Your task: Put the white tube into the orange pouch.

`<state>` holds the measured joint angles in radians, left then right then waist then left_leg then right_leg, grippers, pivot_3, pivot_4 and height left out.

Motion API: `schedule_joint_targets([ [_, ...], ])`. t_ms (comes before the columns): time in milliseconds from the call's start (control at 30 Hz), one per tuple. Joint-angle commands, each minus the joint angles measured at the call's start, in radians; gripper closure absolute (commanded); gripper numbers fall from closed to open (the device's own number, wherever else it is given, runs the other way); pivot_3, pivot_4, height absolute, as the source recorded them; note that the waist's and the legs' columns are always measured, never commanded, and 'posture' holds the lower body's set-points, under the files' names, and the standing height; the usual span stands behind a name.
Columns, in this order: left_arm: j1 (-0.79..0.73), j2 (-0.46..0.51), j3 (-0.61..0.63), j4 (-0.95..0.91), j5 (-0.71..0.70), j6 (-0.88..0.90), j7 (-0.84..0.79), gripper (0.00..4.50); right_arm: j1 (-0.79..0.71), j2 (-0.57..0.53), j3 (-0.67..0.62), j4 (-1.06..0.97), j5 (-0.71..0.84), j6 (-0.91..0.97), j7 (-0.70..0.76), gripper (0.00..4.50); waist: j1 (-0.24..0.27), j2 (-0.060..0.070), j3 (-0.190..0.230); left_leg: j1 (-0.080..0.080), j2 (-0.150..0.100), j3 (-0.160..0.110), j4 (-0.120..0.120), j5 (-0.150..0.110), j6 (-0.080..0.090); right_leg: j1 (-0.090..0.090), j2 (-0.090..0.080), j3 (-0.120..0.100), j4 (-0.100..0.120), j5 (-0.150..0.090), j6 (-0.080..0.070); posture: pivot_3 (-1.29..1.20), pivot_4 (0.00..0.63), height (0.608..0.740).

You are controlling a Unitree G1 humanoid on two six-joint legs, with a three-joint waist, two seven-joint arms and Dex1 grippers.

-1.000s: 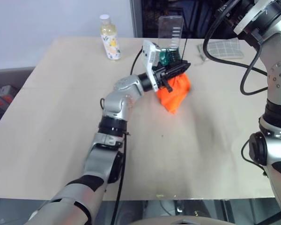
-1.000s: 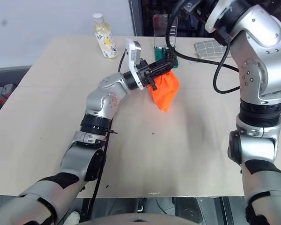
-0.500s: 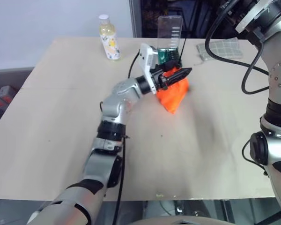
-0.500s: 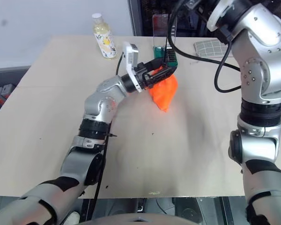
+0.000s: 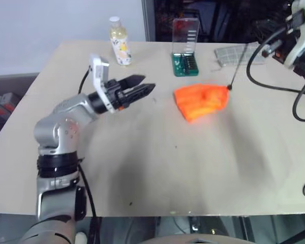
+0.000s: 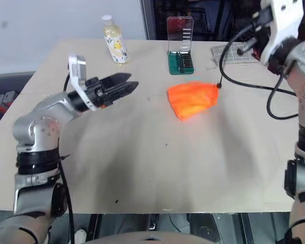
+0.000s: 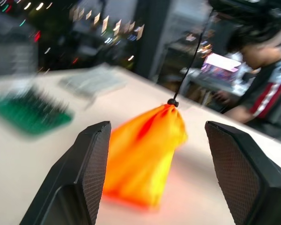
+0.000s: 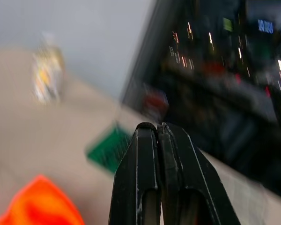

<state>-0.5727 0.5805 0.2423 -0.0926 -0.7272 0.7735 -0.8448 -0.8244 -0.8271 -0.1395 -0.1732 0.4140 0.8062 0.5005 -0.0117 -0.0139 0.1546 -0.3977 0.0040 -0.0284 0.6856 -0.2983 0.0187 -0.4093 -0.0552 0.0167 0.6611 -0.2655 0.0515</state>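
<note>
Orange pouch (image 5: 201, 101) bulging, contents hidden, left tool (image 5: 146, 88) empty

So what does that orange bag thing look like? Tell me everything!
The orange pouch is bright orange, soft and crumpled like cloth, lying flat and a bit bunched on the beige table. A thin black cord runs up from a small black knot at its corner, toward the right arm. It lies just in front of a green case. The left tool is open and apart from it, not touching.

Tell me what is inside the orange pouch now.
The orange pouch lies bunched on the table, black cord running from its corner. Its inside is covered; no white tube can be seen.
</note>
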Motion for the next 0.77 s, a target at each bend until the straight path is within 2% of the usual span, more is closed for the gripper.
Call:
schedule_joint_targets([
  [33, 0.060, 0.036, 0.045, -0.108, -0.055, 0.038, 0.013, 1.20, 0.064, -0.066, -0.048, -0.010, -0.003, 0.096, 0.015, 4.50, 0.000, 0.000, 0.000, 0.000, 0.000, 0.000, 0.000, 0.000, 0.000, 0.000, 0.000, 0.000, 0.000, 0.000, 0.000, 0.00, 0.150, 0.740],
  [133, 0.178, 0.078, 0.062, -0.188, -0.067, 0.071, 0.025, 1.15, 0.232, -0.132, -0.048, -0.042, 0.000, 0.096, 0.101, 3.53, 0.001, -0.001, 0.000, 0.000, 0.000, 0.000, -0.001, 0.000, 0.000, 0.000, 0.000, 0.000, 0.000, 0.000, 0.000, 0.00, 0.150, 0.740],
  [200, 0.267, 0.109, 0.060, -0.229, -0.042, 0.071, 0.042, 1.15, 0.362, -0.166, -0.050, -0.060, 0.005, 0.063, 0.171, 2.71, 0.000, 0.000, 0.000, 0.000, 0.000, 0.000, -0.002, 0.000, 0.000, 0.000, 0.000, 0.001, 0.000, 0.000, 0.000, 0.00, 0.150, 0.740],
  [233, 0.316, 0.112, 0.071, -0.248, -0.044, 0.071, 0.049, 1.15, 0.431, -0.176, -0.055, -0.066, 0.014, 0.049, 0.211, 2.08, 0.000, 0.000, 0.000, 0.000, 0.001, 0.000, -0.003, 0.000, 0.000, 0.000, 0.000, 0.001, 0.000, 0.000, 0.000, 0.00, 0.150, 0.740],
  [267, 0.362, 0.116, 0.086, -0.263, -0.055, 0.077, 0.051, 1.15, 0.496, -0.181, -0.064, -0.071, 0.022, 0.032, 0.248, 1.64, 0.000, 0.000, 0.000, 0.000, 0.001, 0.001, -0.002, 0.000, 0.000, 0.000, 0.000, 0.001, -0.001, 0.000, 0.000, 0.00, 0.150, 0.740],
  [367, 0.551, 0.134, 0.119, -0.320, -0.017, 0.047, 0.055, 1.15, 0.717, -0.113, -0.136, -0.068, 0.049, -0.146, 0.362, 1.64, 0.000, -0.001, -0.001, 0.001, 0.001, 0.002, -0.002, -0.001, 0.001, 0.000, 0.000, 0.002, -0.001, 0.000, 0.000, 0.00, 0.150, 0.740],
  [433, 0.676, 0.141, 0.128, -0.340, 0.046, -0.021, 0.048, 1.15, 0.791, -0.041, -0.204, -0.010, 0.076, -0.223, 0.373, 1.64, -0.002, -0.001, -0.001, 0.004, 0.002, 0.002, -0.002, -0.002, 0.004, 0.002, 0.000, 0.003, -0.001, 0.000, 0.000, 0.00, 0.150, 0.740],
  [500, 0.776, 0.153, 0.131, -0.336, 0.109, -0.092, 0.032, 1.15, 0.839, -0.015, -0.249, 0.052, 0.087, -0.266, 0.402, 1.64, -0.002, -0.001, -0.001, 0.008, 0.002, 0.003, -0.002, -0.003, 0.005, 0.004, 0.000, 0.005, -0.001, 0.000, 0.000, 0.00, 0.150, 0.740],
  [567, 0.836, 0.150, 0.153, -0.317, 0.138, -0.147, 0.026, 1.15, 0.880, -0.014, -0.286, 0.111, 0.081, -0.341, 0.449, 1.64, 0.002, 0.001, 0.001, 0.018, 0.002, 0.004, -0.003, -0.003, 0.005, 0.016, 0.000, 0.005, -0.002, 0.000, 0.000, 0.00, 0.150, 0.740],
  [667, 0.893, 0.137, 0.193, -0.341, 0.141, -0.188, 0.023, 1.15, 0.914, -0.011, -0.339, 0.159, 0.105, -0.432, 0.535, 1.64, 0.008, 0.001, 0.001, 0.021, 0.002, 0.003, -0.002, -0.003, 0.005, 0.019, 0.000, 0.005, -0.003, 0.000, -0.002, 0.00, 0.150, 0.740],
  [767, 0.922, 0.133, 0.210, -0.370, 0.128, -0.206, 0.017, 1.15, 0.941, -0.010, -0.357, 0.180, 0.107, -0.510, 0.605, 1.64, 0.007, 0.002, 0.002, 0.030, 0.003, 0.003, -0.002, -0.003, 0.005, 0.029, 0.000, 0.005, -0.004, -0.001, -0.005, 0.00, 0.150, 0.740],
])
